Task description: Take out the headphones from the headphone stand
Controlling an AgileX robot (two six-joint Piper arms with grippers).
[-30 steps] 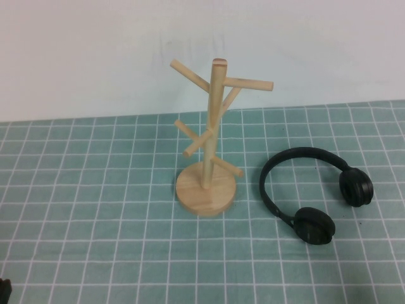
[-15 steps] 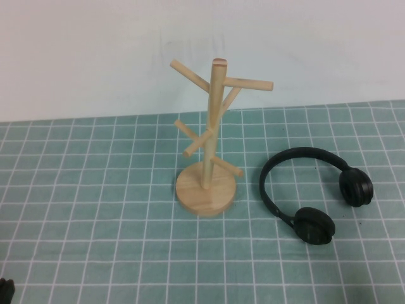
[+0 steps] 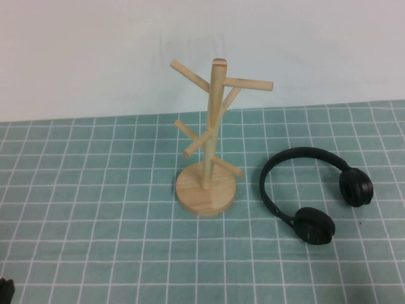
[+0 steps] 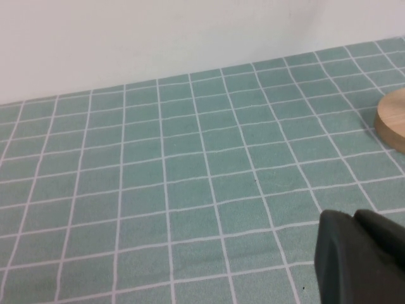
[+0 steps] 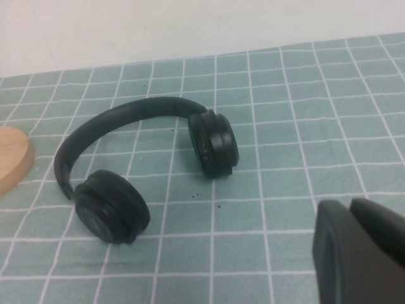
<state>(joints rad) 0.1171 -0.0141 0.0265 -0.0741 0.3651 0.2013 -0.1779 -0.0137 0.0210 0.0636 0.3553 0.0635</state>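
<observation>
The black headphones (image 3: 310, 190) lie flat on the green checked cloth, to the right of the wooden headphone stand (image 3: 210, 149) and apart from it. No peg of the stand holds anything. In the right wrist view the headphones (image 5: 139, 164) lie ahead of my right gripper (image 5: 350, 208), which is shut, empty and well short of them. My left gripper (image 4: 354, 218) is shut and empty over bare cloth, with the edge of the stand's base (image 4: 392, 120) far ahead of it. In the high view only a dark bit of the left gripper (image 3: 5, 290) shows, at the bottom left corner.
The green cloth with white grid lines (image 3: 101, 209) covers the table up to a white wall (image 3: 95, 57) behind the stand. The right arm is out of the high view.
The bit of the left gripper at the bottom left corner of the high view is about where it was. The headphones and stand have not moved.
</observation>
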